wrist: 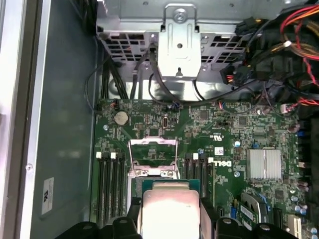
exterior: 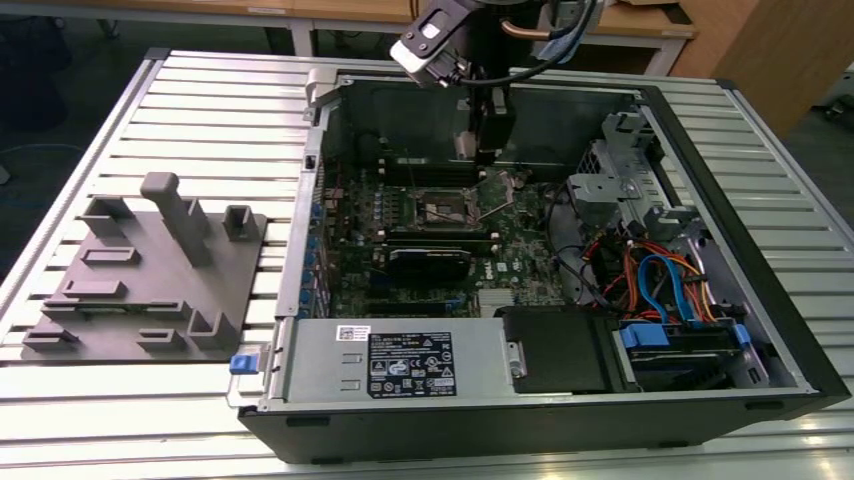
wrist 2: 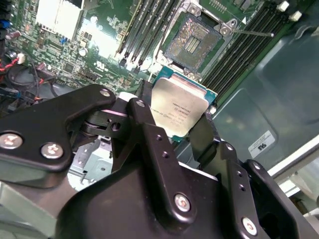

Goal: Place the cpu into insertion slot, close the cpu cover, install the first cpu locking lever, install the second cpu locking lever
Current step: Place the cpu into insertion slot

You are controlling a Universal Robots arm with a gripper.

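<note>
Pinching the cpu, the claw hangs over the case on a slatted table, seemingly aluminium.

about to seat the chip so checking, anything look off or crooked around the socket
Nothing stands out. The small flat square silver-grey cpu is clamped in the black claw, not yet in the square silver-rimmed insertion slot, which lies bare. The thin silver-framed cpu cover stands flipped up, as loading needs.

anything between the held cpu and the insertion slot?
Bare, in the second wrist view: the gripper holds the cpu apart from the open insertion slot, with no cable or part between them.
</note>
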